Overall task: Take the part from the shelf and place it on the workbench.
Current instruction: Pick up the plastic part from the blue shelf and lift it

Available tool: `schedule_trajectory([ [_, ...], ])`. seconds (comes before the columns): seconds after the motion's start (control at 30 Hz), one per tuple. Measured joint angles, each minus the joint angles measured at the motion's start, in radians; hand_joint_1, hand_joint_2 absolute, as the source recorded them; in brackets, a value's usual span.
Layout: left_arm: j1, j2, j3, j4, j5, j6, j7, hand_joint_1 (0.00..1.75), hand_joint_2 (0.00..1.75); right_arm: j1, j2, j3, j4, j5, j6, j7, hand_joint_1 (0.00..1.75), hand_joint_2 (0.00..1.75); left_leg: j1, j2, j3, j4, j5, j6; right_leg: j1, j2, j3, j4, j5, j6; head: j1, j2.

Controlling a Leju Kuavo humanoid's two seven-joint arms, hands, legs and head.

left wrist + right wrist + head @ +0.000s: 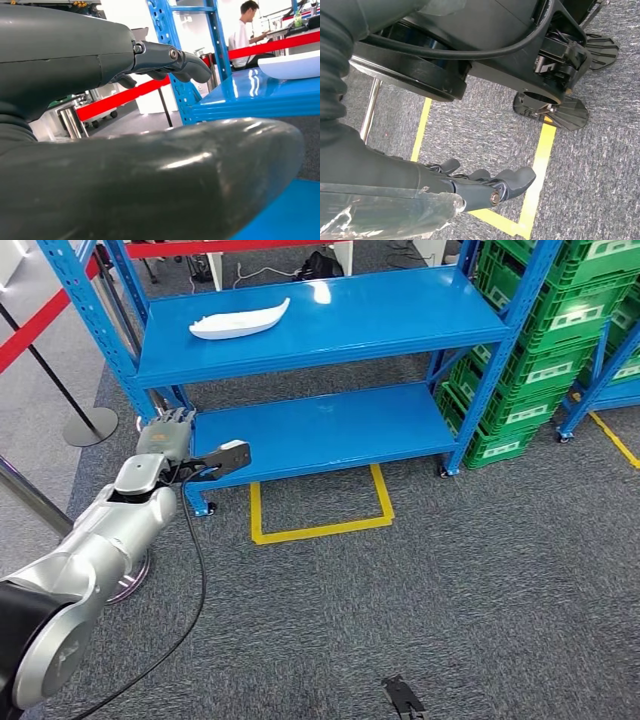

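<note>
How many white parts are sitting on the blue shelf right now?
1. The white part lies on the upper level of the blue shelf, toward its left end. The lower level looks bare; nothing shows of what lies beyond the picture's edges.

The head camera looks steeply down from high at the blue shelf (317, 325) toward twelve o'clock. The left wrist camera sits low beside that shelf (260, 92), looking along its edge, and both catch the white part (240, 321). The right wrist camera faces the carpet (606, 165).
</note>
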Motion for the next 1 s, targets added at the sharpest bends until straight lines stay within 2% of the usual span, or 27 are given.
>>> schedule_trajectory([
  [1.0,0.000,0.000,0.000,0.000,-0.003,-0.003,0.000,0.00,0.00,0.000,0.000,-0.004,0.000,0.000,0.000,0.000,0.00,1.75,0.000,0.000,0.000,0.000,0.000,0.000,0.000,0.000,0.000,0.000,0.000,0.000,0.000,0.000],
])
